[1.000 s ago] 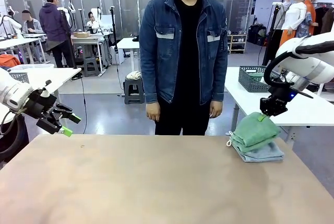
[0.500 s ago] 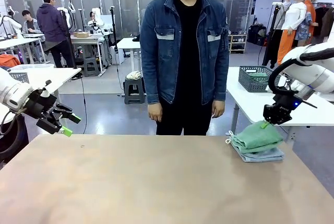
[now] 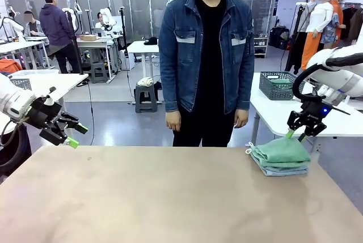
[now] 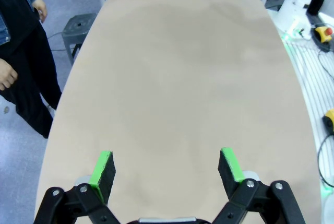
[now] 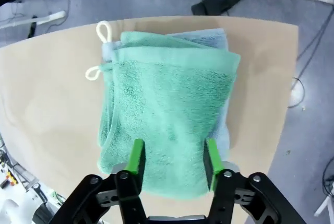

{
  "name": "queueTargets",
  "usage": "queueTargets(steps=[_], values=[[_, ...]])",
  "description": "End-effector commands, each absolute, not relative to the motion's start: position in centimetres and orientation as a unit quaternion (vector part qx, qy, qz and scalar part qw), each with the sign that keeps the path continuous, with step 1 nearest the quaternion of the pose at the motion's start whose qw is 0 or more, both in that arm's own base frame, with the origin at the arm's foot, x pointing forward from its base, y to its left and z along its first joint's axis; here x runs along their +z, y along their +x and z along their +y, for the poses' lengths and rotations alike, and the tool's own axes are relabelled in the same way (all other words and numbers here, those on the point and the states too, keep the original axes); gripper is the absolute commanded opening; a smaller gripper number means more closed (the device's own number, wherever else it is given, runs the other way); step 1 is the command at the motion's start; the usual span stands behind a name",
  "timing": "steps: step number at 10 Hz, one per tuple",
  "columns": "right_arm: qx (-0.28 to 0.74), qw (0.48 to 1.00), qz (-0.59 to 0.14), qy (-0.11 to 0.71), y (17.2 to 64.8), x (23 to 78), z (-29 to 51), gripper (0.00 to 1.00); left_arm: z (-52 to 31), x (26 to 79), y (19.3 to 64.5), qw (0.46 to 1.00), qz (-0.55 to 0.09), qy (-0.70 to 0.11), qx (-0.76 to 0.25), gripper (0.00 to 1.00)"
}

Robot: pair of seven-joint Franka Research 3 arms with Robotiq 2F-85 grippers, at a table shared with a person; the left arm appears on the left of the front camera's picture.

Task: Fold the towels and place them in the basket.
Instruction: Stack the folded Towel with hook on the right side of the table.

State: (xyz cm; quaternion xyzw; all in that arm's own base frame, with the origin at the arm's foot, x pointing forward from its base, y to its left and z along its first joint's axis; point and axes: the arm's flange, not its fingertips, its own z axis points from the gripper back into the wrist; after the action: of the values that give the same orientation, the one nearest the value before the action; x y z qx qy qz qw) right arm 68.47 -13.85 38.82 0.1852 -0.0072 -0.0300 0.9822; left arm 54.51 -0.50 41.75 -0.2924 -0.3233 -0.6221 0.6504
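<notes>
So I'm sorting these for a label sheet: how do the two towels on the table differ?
The mint green towel lies on top; the pale blue-grey towel is underneath, showing only at the stack's edges. The green one bulges in a loose hump in the front view, while the blue-grey one lies flat on the table. Both are folded terry, and two white loops show at one end of the stack.

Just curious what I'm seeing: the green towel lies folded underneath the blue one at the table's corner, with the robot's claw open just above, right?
Not quite: the green towel lies on top of the blue one, as the right wrist view shows. The right gripper is indeed open just above them.
</notes>
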Motion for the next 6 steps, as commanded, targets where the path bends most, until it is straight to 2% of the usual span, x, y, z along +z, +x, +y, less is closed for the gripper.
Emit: queueTargets(steps=[1, 2, 3, 4, 6], values=[[-0.059, 0.992, 0.012, 0.113, 69.1, 40.2, -13.5, 0.88, -0.6, 41.8, 54.6, 0.652, -0.324, -0.289, -0.622, 1.0], [-0.061, 0.994, 0.011, 0.09, 69.1, 41.1, -13.4, 0.87, -0.6, 41.8, 54.6, 0.652, -0.324, -0.289, -0.622, 1.0], [-0.055, 0.995, 0.01, 0.086, 68.5, 42.9, -12.6, 1.0, -0.6, 41.8, 54.6, 0.652, -0.324, -0.289, -0.622, 1.0], [-0.044, 0.993, 0.023, 0.107, 67.3, 45.5, -11.2, 1.0, -0.6, 41.8, 54.6, 0.652, -0.324, -0.289, -0.622, 1.0], [-0.023, 0.993, -0.009, 0.115, 63.0, 53.6, -8.4, 1.0, -0.6, 41.8, 54.6, 0.652, -0.324, -0.289, -0.622, 1.0]])
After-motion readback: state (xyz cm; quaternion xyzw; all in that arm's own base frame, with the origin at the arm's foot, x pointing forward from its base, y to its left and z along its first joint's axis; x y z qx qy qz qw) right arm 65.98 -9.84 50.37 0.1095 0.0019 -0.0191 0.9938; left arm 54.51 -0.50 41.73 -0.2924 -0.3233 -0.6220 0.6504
